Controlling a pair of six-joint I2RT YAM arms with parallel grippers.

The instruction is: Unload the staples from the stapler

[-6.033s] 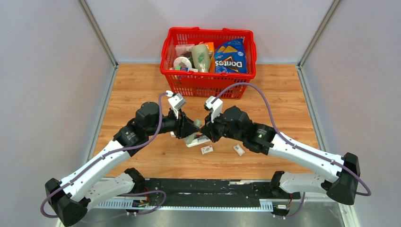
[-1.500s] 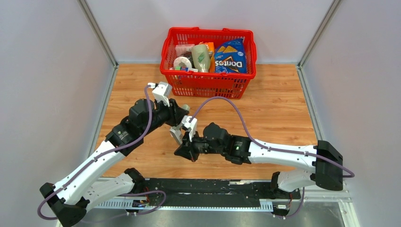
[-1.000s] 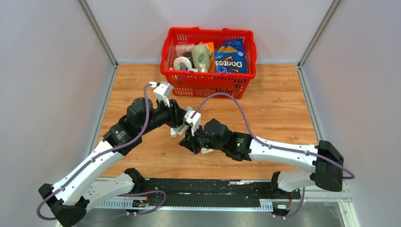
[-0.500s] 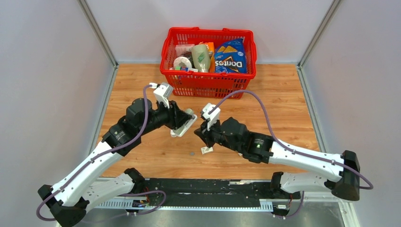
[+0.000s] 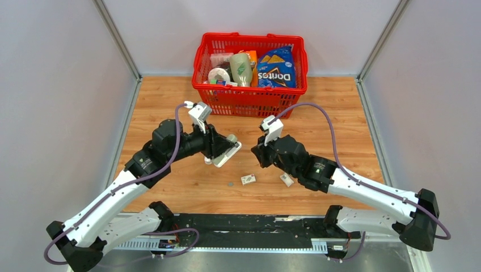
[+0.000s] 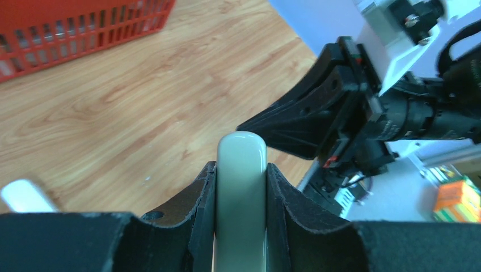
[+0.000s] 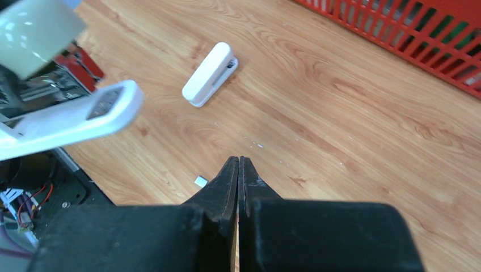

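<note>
Where the wood table (image 5: 340, 113) runs nearest the arm bases, a grey dot (image 5: 230, 184) lies on it. A white bit (image 5: 248, 179) lies just to its right and a second bit (image 5: 286, 180) further right, beside the right forearm; what these are is too small to tell. Just beyond them the right gripper (image 7: 238, 165) hangs over the wood with its fingers pressed flat together, pointing left toward the stapler (image 5: 225, 151) but apart from it. The left gripper (image 6: 240, 168) is clenched on that stapler, with one finger (image 6: 198, 215) on either side of its pale rounded body. It holds the stapler off the table in the middle of the scene, left of the right gripper. From the right wrist the stapler shows open, its pale top lifted away from a white lower arm with a grey slot. Under the left gripper a white oblong piece (image 7: 210, 73) lies flat on the wood, well apart from the bits. Farthest back, a red basket (image 5: 199, 62) stands at the far edge of the table, holding a Doritos bag (image 5: 275, 69), a pale bottle (image 5: 241, 68) and other packs.
</note>
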